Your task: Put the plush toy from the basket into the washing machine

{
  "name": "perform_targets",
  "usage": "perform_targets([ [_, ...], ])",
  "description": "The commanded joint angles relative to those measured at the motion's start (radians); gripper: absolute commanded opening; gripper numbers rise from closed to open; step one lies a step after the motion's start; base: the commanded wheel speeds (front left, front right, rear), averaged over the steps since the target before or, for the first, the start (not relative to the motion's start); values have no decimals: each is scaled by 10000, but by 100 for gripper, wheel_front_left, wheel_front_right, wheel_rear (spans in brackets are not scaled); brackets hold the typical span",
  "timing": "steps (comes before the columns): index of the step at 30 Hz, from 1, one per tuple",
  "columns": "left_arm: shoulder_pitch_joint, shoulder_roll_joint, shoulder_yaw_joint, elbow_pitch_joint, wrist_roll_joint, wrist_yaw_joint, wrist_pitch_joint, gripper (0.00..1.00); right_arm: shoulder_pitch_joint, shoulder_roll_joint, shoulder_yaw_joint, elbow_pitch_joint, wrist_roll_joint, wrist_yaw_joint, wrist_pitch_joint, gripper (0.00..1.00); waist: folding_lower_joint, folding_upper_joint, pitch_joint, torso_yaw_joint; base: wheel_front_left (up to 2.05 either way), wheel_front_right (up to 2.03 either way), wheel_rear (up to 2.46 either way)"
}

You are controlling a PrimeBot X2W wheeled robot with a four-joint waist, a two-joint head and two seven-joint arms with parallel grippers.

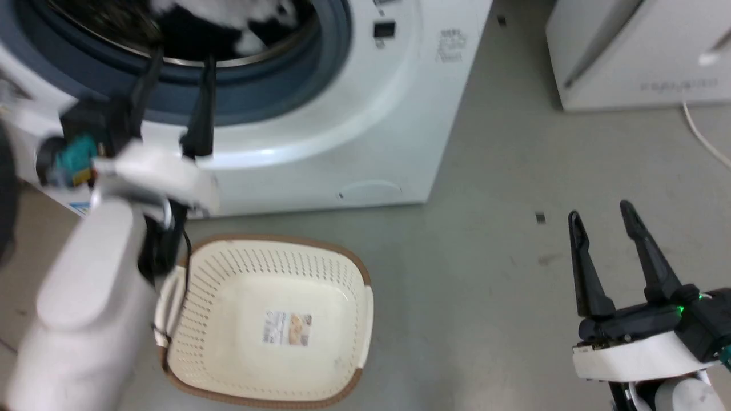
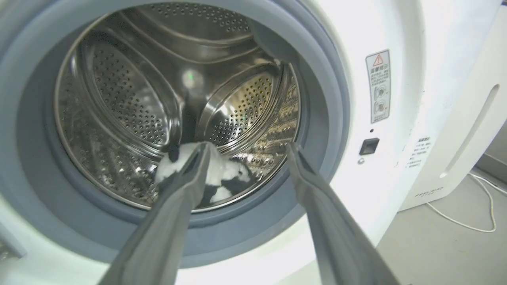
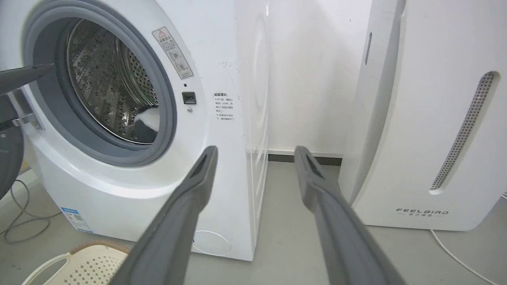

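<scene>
Panda plush (image 2: 225,170) lies low in the washing machine (image 2: 396,31) drum, top edge of frame, left of centre; basket (image 1: 348,285) bare. Left jaws and right jaws spread, empty. Best to withdraw the left straight back, clear of the door seal (image 2: 324,91).

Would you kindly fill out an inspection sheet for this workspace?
Surface: grey floor, lightly marked.
Job's things: plush toy lies in the drum of the washer; basket on the floor before it, empty.
Clutter: small dark speck on the floor.
Grippers: left gripper open, empty, at the drum mouth; right gripper open, empty, over the floor.
Cables: white cable by the FEELBIRD appliance; grey cable looped beside the washer.
Surroundings: that appliance stands right of the washer; white wall behind.
</scene>
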Motion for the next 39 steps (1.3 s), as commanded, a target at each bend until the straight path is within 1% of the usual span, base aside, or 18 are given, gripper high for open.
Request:
perform_targets([
  [1, 515, -60, 137, -384, 95, 113, -50, 100, 162, -4, -26, 35, -58, -9, -46, 100, 1, 0, -784, 474, 0, 0, 0],
  [4, 1948, -183, 529, -1517, 313, 408, -51, 100, 400, -4, -17, 120, -54, -9, -46, 100, 1, 0, -1227, 614, 0, 0, 0],
  [8, 3768, -334, 981, -2642, 612, 904, -52, 100, 731, -4, 34, 337, 60, -9, -46, 100, 1, 0, -1771, 698, 0, 0, 0],
  [11, 5054, -531, 1212, -3242, 778, 1200, -52, 100, 921, -4, -87, 521, 779, -9, -46, 100, 1, 0, -2082, 697, 0, 0, 0],
  [15, 6354, -825, 1399, -3569, 1093, 1360, -52, 100, 1142, -4, 3, 619, 848, -9, -46, 100, 1, 0, -2413, 718, 0, 0, 0],
  [20, 7383, -1213, 1621, -3938, 1548, 1354, -52, 100, 1420, -4, 155, 639, 571, -9, -46, 100, 1, 0, -2611, 763, 0, 0, 0],
  [25, 7931, -1556, 1779, -4067, 1885, 1234, -52, 100, 1608, -4, 224, 671, 499, -9, -46, 100, 1, 0, -2656, 814, 0, 0, 0],
  [31, 8103, -1780, 1957, -4015, 2202, 1083, -53, 100, 1684, -4, 283, 694, 486, -9, -46, 100, 1, 0, -2627, 853, 0, 0, 0],
  [39, 8004, -2148, 2384, -3620, 2645, 633, -53, 100, 1679, -4, 310, 730, 530, -9, -46, 100, 1, 0, -2639, 892, 0, 0, 0],
])
